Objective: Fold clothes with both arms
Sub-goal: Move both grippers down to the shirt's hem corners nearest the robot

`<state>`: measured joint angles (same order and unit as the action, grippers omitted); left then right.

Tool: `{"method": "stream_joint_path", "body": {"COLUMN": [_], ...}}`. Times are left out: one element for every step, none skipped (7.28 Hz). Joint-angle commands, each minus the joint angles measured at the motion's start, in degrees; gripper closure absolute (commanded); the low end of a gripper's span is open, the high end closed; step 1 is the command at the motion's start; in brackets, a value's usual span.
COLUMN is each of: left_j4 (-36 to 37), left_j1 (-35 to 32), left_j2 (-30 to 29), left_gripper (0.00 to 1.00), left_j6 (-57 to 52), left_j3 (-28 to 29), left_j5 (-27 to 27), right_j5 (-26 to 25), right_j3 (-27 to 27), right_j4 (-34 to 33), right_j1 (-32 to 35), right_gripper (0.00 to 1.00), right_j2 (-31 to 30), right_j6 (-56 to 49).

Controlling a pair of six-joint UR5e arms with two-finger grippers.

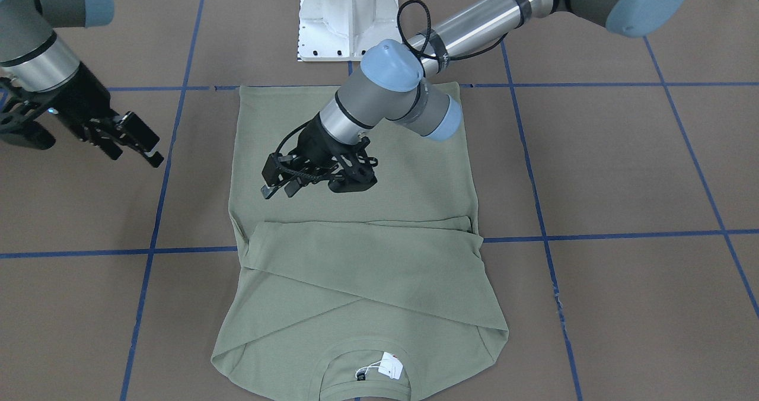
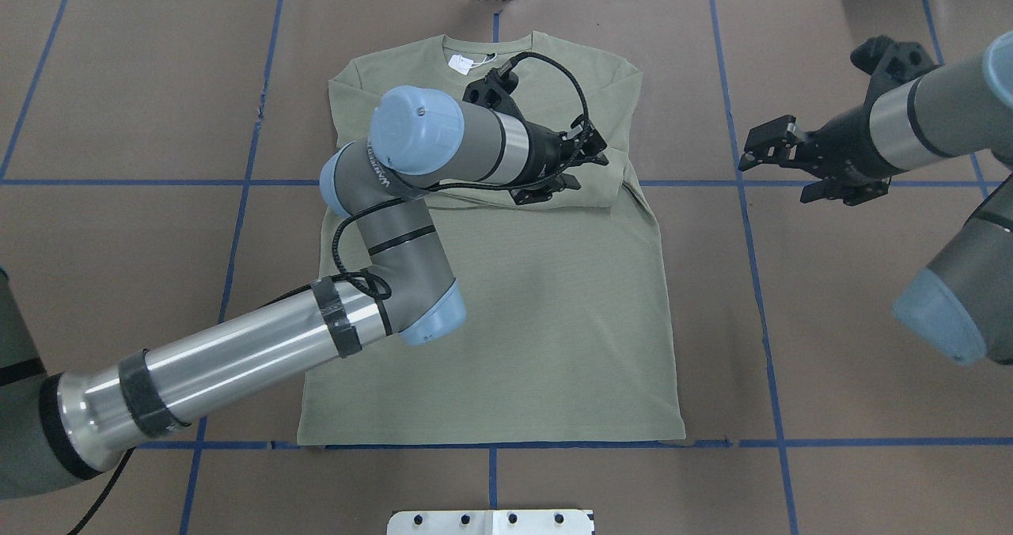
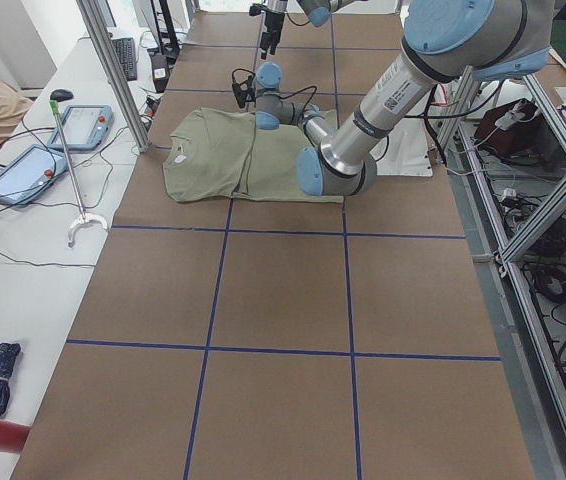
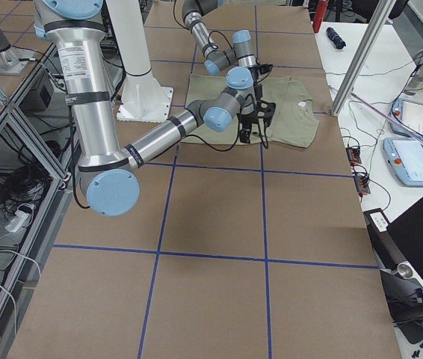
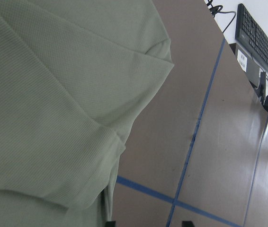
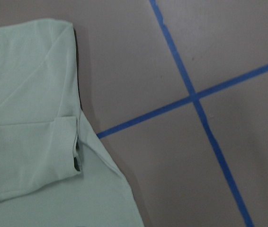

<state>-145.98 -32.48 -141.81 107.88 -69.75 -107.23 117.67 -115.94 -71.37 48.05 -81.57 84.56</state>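
Both sleeves (image 1: 367, 252) lie crossed on the shirt (image 2: 546, 321), flat mid-counter (image 2: 119, 123). Left jaws hover half open, empty, over its middle; right jaws, seemingly parted, hang beside it. Likely best: pinch matching hem (image 2: 554, 432) corners, lift together, keep edges level.

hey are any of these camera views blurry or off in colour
Right wrist view: soft focus, and the shirt looks washed-out mint with its knit barely readable. Left wrist view: sharper, the ribbed knit shows, and the colour is a truer sage. Overhead view: even light, no harsh glare on the table.
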Motion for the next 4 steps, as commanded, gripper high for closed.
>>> {"method": "stream_joint_path", "body": {"left_j4": [1.4,1.4,1.4,1.3], "left_j1": [-0.6,-0.7,-0.7,-0.8], "left_j2": [13.3,17.9,20.5,21.2], "left_gripper": [0.45,0.45,0.45,0.45], "left_j6": [-4.8,-6.2,-6.8,-6.8], "left_j3": [-14.8,-19.8,-22.1,-22.3], "left_j5": [-3.3,-3.9,-4.6,-4.7], "right_j5": [-12.6,-21.9,-29.0,-29.9], "right_j3": [-6.8,-7.5,-7.5,-7.1], "right_j4": [-0.1,-0.1,-0.3,-5.2], "right_j1": [-16.8,-26.5,-33.2,-36.1], "right_gripper": [0.0,0.0,0.01,0.02], "right_j2": [-3.1,-3.2,-3.4,-3.2], "right_j6": [15.0,22.8,26.2,30.7]}}
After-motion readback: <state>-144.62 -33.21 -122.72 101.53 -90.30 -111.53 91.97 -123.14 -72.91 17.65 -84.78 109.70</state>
